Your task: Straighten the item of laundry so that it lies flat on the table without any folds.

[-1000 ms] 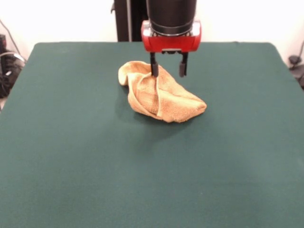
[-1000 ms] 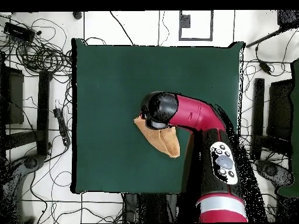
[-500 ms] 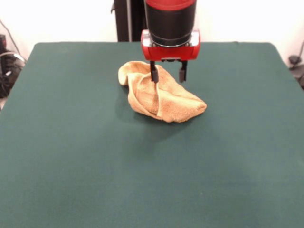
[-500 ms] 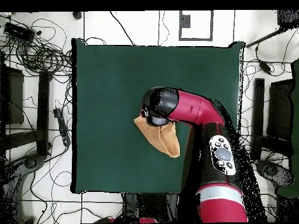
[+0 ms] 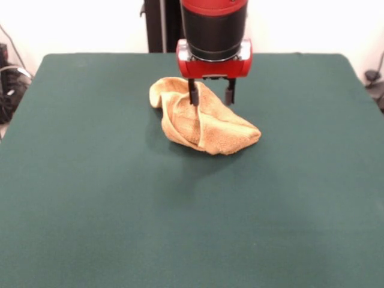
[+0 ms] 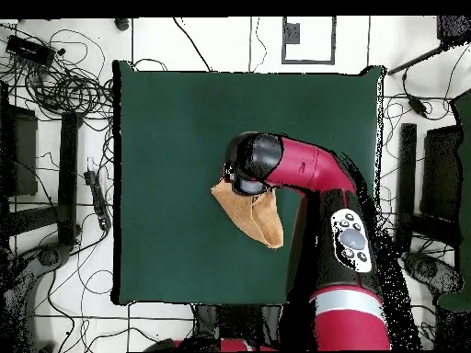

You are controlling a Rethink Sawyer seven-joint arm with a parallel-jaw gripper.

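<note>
The item of laundry (image 5: 204, 123), a golden yellow-orange towel, lies crumpled in a folded heap on the far half of the dark green table (image 5: 120, 198). My gripper (image 5: 210, 99) hangs straight down over the heap's upper part, open, its two dark fingers spread apart. In the front view the left fingertip reaches the cloth; the right one stands at the towel's back edge. Nothing is held between them. From overhead the arm's head (image 6: 253, 161) hides the gripper and part of the towel (image 6: 253, 219).
Cables and dark equipment (image 6: 55, 83) lie on the floor around the table. A dark post (image 5: 162, 24) stands behind the table's far edge.
The gripper has come down slightly toward the towel and shifted a little left in the front view. The towel has not moved.
</note>
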